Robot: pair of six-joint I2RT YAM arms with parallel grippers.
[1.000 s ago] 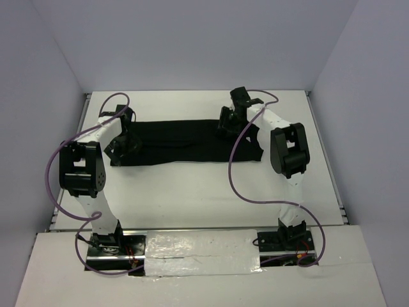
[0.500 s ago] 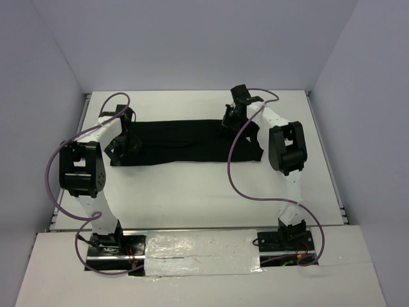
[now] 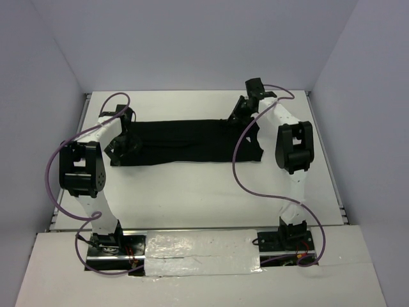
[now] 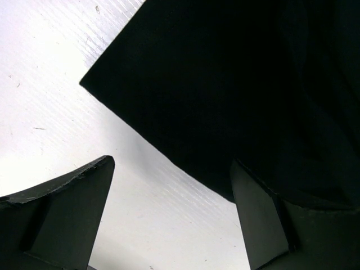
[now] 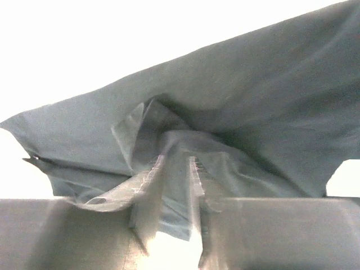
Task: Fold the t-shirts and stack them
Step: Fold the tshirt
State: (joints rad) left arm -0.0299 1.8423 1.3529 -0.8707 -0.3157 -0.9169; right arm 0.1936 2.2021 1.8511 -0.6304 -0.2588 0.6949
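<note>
The black t-shirt [image 3: 185, 141] lies folded into a long strip across the far half of the white table [image 3: 192, 192]. My left gripper [image 3: 121, 144] is open at the strip's left end; in the left wrist view a cloth corner [image 4: 225, 84] lies just ahead of the spread fingers [image 4: 73, 208], with bare table between them. My right gripper [image 3: 241, 114] is slightly open above the t-shirt's far right edge and holds nothing; in the right wrist view the cloth [image 5: 225, 112] lies below the fingers [image 5: 146, 185].
White walls stand behind and at both sides of the table. A purple cable [image 3: 239, 166] from the right arm hangs over the shirt's right end. The arm bases sit at the near edge on either side of the taped foil [image 3: 198, 252].
My right gripper has moved right and toward the far edge, leaving the cloth where it lay. The left gripper has stayed in place.
</note>
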